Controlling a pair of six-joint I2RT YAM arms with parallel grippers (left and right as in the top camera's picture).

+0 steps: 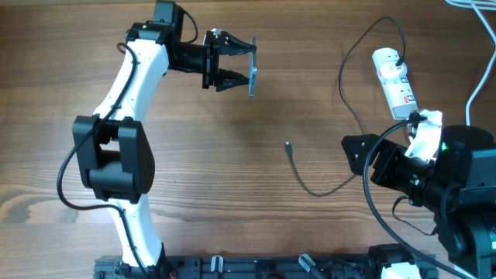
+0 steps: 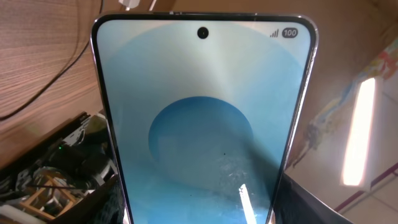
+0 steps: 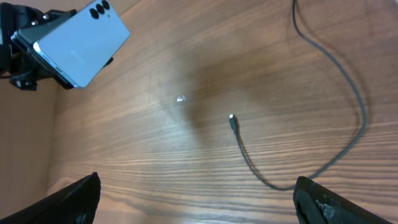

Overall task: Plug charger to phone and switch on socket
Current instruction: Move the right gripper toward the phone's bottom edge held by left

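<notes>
1. Where the left gripper (image 1: 232, 68) reaches across the far side of the table (image 1: 232, 178), I find the phone (image 1: 252, 66) pinched between its fingers. The phone is lifted off the wood and shows edge-on to the overhead camera.
2. In the left wrist view the phone's pale blue screen fills the frame. It has a punch-hole lens at the top and a "100" mark in the corner. Dark fingers (image 2: 109, 202) flank its lower edges.
3. In the right wrist view the phone's back faces this camera, with three lenses in a row.
4. The charger (image 1: 342, 77) is not connected. Its connector tip (image 3: 232, 119) lies bare on the wood near table centre, well apart from the phone, nearer and to the right of it. The thin black cable loops rightward and then runs back to the far right.
5. The socket (image 1: 395, 81) is a white strip with red marks, lying at the far right. I cannot tell its switch position.
6. The right gripper (image 1: 356, 153) is spread wide and holds nothing. It hangs right of the connector tip and just nearer than the socket.
</notes>
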